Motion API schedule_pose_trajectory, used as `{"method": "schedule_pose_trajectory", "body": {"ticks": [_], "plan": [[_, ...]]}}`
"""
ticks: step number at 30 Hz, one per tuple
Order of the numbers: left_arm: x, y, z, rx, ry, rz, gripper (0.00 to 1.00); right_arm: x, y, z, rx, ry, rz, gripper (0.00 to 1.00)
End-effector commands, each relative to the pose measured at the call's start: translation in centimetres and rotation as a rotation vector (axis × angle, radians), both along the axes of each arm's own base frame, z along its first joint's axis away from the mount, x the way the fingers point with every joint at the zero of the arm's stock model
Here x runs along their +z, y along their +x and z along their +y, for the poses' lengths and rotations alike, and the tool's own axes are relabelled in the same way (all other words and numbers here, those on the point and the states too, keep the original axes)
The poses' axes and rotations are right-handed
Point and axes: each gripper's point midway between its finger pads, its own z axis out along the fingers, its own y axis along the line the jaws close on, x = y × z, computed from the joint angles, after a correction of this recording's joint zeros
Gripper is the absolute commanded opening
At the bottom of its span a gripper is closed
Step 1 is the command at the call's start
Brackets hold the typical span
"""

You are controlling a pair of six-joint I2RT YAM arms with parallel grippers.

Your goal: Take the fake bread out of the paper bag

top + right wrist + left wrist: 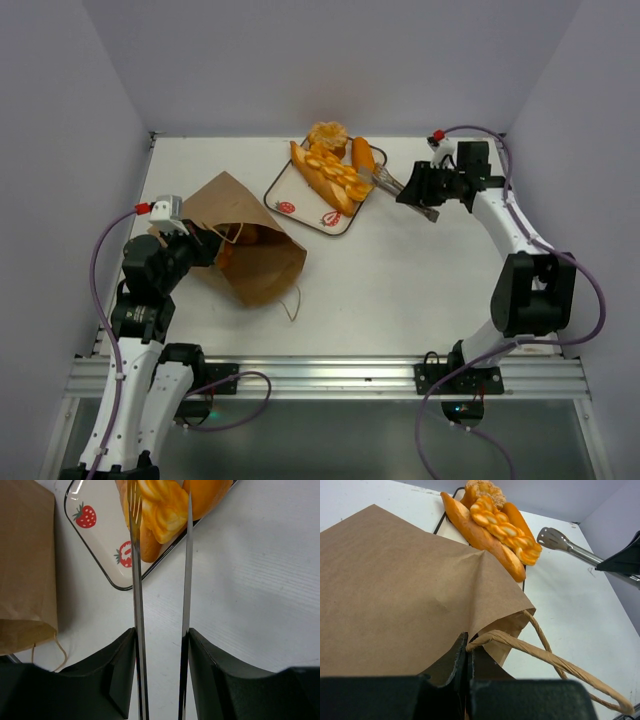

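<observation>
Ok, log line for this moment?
left gripper: shut on bag rim | right gripper: part open around tongs, tongs open, tips at bread on tray | bag: lying, something orange inside mouth

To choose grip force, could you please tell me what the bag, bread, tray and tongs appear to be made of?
Paper bag: matte brown kraft paper, creased. Fake bread: glossy, probably plastic. Tray: smooth white, dark-rimmed, perhaps enamel or melamine. Tongs: shiny bare metal, likely steel.
</observation>
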Motion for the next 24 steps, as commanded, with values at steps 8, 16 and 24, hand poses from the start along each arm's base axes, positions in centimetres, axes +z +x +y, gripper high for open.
{"method": "schedule_pose_trajectory", "body": {"ticks": [8,16,24], "plan": [[3.0,-0.3,-0.7,-0.044,-0.019,-0.078,0.0,4.6,-0.1,-0.8,0.017,-0.024,-0.176,0.46],[2.9,-0.6,-1.7,-0.1,-0.037,-0.074,0.0,7.0,-5.1,2.5,0.35,-0.061,-0.348,0.42],[1.6,-0.3,-1.6,-0.089,-0.049,-0.04,0.0,8.7,-14.3,8.9,0.81,-0.214,-0.609,0.42]]}}
